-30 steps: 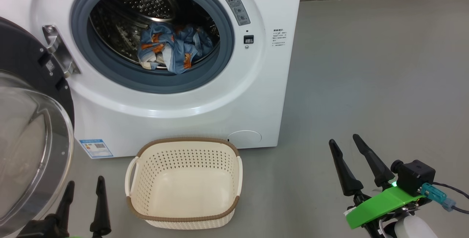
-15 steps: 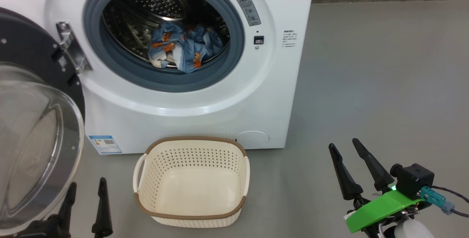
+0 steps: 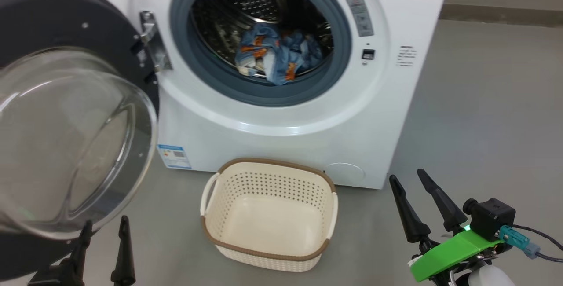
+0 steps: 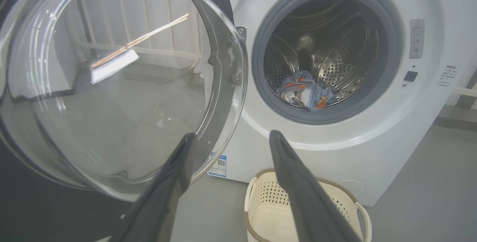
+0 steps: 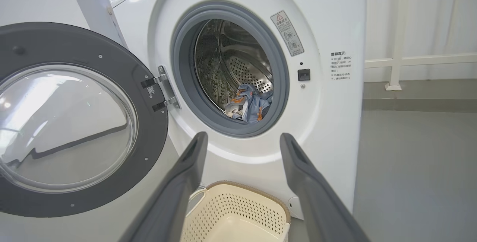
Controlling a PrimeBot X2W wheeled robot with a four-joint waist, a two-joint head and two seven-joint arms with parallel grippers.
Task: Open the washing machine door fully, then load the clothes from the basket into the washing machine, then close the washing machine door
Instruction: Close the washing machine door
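Observation:
The white washing machine (image 3: pixel 281 145) stands ahead with its round black door (image 3: pixel 66 13) swung wide open to the left, glass bowl facing me. Light blue clothes (image 3: pixel 277 57) with orange prints lie in the steel drum, also seen as clothes (image 4: pixel 305 95) and clothes (image 5: pixel 249 104). The cream basket (image 3: pixel 272 163) sits on the floor in front of the machine with nothing in it. My left gripper (image 3: pixel 106 222) hangs open just below the door's glass, left of the basket. My right gripper (image 3: pixel 406 176) is open, right of the basket. Both hold nothing.
Grey floor (image 3: pixel 484 101) runs to the right of the machine. A white railing post (image 5: pixel 397 48) stands behind it at the right. The open door (image 4: pixel 111 85) looms close over my left gripper (image 4: pixel 233 134). A blue label sticker (image 3: pixel 173 156) marks the machine's lower left.
The head camera has turned left, so the machine, door and basket sit further right in the picture. Both grippers stay open in about the same places.

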